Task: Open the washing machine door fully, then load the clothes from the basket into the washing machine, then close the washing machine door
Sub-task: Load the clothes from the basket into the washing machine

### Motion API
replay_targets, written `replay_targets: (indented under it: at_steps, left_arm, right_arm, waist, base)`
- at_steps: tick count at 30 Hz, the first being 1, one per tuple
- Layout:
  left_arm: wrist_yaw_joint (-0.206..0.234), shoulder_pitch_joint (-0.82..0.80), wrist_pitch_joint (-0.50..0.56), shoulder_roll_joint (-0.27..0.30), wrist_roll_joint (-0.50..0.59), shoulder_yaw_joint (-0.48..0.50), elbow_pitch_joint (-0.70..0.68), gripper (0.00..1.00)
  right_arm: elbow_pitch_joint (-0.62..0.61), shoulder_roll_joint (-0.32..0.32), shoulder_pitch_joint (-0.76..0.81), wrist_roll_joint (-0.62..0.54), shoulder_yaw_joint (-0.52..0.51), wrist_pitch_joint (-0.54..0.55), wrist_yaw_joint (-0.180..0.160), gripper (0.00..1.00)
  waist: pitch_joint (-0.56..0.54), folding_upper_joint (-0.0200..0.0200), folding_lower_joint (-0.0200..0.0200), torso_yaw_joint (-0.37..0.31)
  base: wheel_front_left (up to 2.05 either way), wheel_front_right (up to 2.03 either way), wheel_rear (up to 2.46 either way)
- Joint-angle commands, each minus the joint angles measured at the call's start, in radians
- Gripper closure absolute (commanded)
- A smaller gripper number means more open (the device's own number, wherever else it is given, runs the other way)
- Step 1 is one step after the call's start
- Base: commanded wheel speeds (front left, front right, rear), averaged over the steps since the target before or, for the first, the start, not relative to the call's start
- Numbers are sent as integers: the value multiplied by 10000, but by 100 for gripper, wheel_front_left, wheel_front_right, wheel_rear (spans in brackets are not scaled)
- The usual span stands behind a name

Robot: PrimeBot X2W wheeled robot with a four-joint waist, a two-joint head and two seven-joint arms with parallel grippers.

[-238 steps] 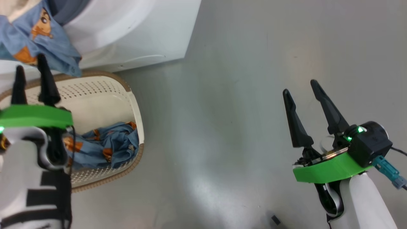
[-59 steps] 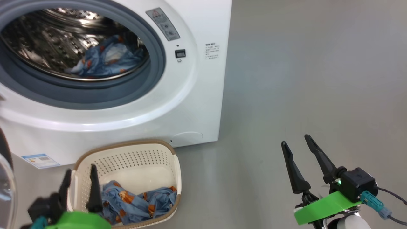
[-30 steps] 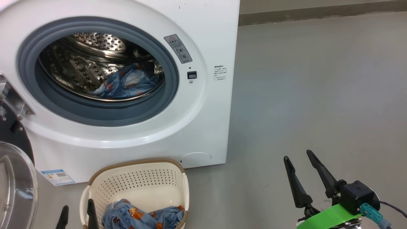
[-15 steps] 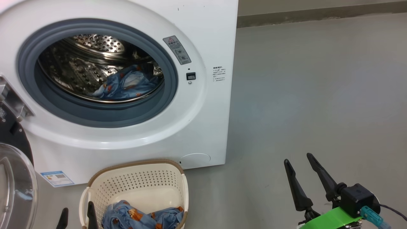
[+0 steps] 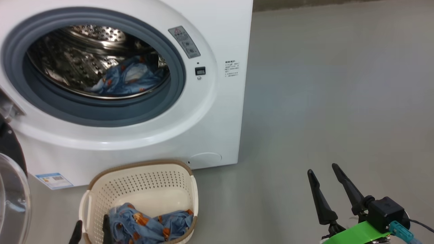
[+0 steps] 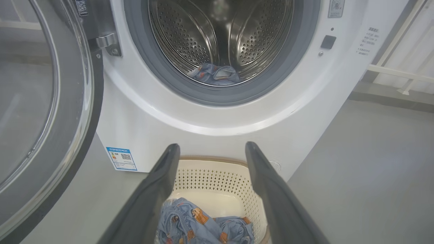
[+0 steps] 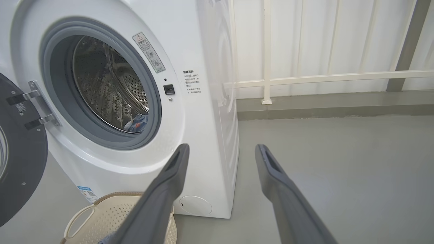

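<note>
The left wrist view looked straight into the washing machine [image 6: 217, 125] and showed the broad glass bowl of the washing machine door [image 6: 40, 112], swung wide on its metal hinge [image 6: 106, 42]. The head view caught just a sliver of that door at its left edge. The right wrist view took in a white railing [image 7: 305, 78] behind the machine and met the drum at a slant, so the garment [image 7: 137, 122] lying there was a small blue scrap. From the left wrist it lay plain at the drum's bottom. The blue label [image 6: 121, 158] was too small to read.

In the head view the left gripper [image 5: 92, 224] was cut off by the bottom edge, with two dark tips at the near-left rim of the basket [image 5: 149, 178]. Its fingers stood spread wide with nothing between them. The clothes [image 6: 203, 224] — a crumpled blue heap on the basket floor — lay between the two fingers in the wrist view. Whether a tip brushed the cloth could not be told. The right gripper [image 5: 322, 170] hung over bare floor [image 5: 322, 84], well apart from the basket, fingers parted and empty.
</note>
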Motion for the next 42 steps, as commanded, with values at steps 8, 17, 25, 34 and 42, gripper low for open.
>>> replay_targets:
  at_steps: [8, 17, 25, 34, 42]
  left_arm:
    - [-337, -1516, -38, 112, 241, 67, 804, 0]
    - [-835, -3561, 482, 378, -399, 88, 3188, 0]
    - [-879, -5436, 1482, 714, -1082, 512, 5287, 0]
    - [-1063, -7275, 2713, 973, -2573, 1535, 7567, 0]
    - [-926, -8594, 3142, 1572, -2820, 1725, 9066, 0]
  right_arm:
    - [-422, 40, -885, -58, 103, -49, 27, 0]
    - [-604, 137, -1848, -1, 177, -49, 27, 0]
    - [-708, 174, -2487, 234, 303, -49, 27, 0]
    - [-850, 178, -3034, 451, 349, -49, 27, 0]
    - [-975, 178, -3450, 526, 451, -49, 27, 0]
  waist:
    - [1614, 0, 0, -465]
    - [3390, 0, 0, -1103]
    - [4690, 0, 0, -1583]
    - [5895, 0, 0, -1916]
    - [6857, 0, 0, -2066]
  base:
    - [0, 0, 0]
    - [0, 0, 0]
    - [0, 0, 0]
    - [0, 0, 0]
    - [0, 0, 0]
